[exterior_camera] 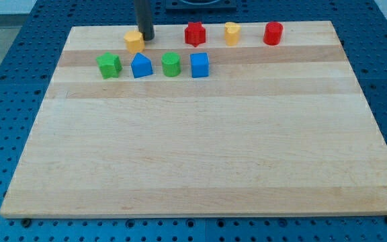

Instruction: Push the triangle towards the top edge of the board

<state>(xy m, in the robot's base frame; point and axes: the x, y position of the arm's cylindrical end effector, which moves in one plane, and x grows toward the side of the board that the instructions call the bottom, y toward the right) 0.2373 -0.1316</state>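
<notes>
The arm has no gripper, only a rod whose tip (144, 37) sits against the yellow block (134, 41) near the top edge of the counter (193, 154), above the blue triangle (142, 66), so it probably must circle beneath the triangle to push it upward.

A pale wooden board (200, 148) made of joined planks with visible grain fills most of the view. It lies on a blue perforated table top (5, 74) with regular rows of small dark holes, showing along the view's left, right and bottom. At the view's top, a dark fixture (200, 4) sits behind the board. Lighting is even and soft.
</notes>
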